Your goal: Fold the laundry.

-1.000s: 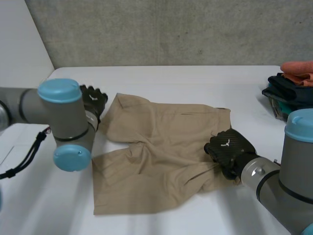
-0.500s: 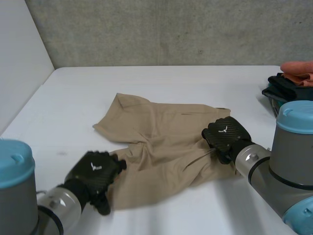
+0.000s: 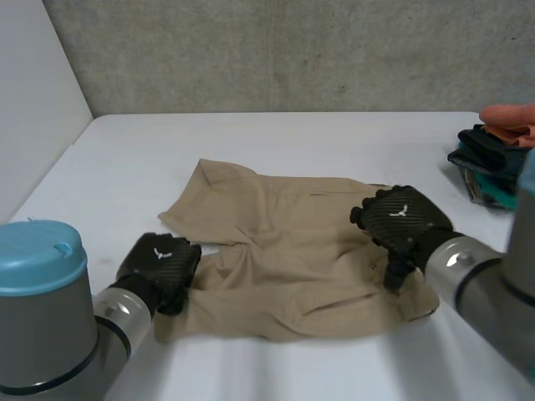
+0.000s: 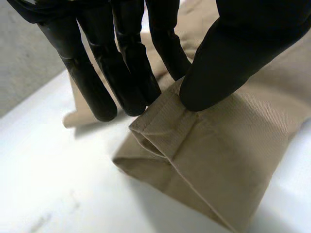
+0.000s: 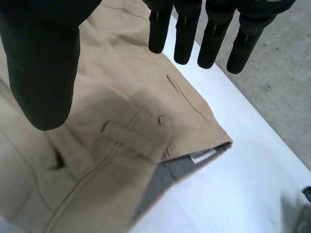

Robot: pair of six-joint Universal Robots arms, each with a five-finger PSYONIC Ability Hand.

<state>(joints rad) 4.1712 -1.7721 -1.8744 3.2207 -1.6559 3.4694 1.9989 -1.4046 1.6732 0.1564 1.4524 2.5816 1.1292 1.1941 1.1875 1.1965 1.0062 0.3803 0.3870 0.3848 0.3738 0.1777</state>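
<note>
Tan shorts (image 3: 284, 251) lie spread on the white table (image 3: 334, 142), waistband to the right. My left hand (image 3: 159, 263) is at the near-left leg hem. In the left wrist view the thumb (image 4: 233, 53) presses on the doubled hem (image 4: 194, 145) with the fingers (image 4: 126, 73) behind it, so the hand is shut on the shorts. My right hand (image 3: 401, 219) hovers over the waistband end. Its fingers (image 5: 184, 34) and thumb (image 5: 43, 63) stand straight and apart above the belt loop (image 5: 126, 136), holding nothing.
A pile of dark clothes (image 3: 493, 163) with an orange piece (image 3: 510, 117) on top sits at the table's right edge. A grey wall runs along the back. Bare table lies beyond the shorts and to their left.
My left arm swung from the far left of the shorts to the near-left leg hem and closed on it. My right hand let go of the bunched cloth and opened above the waistband.
</note>
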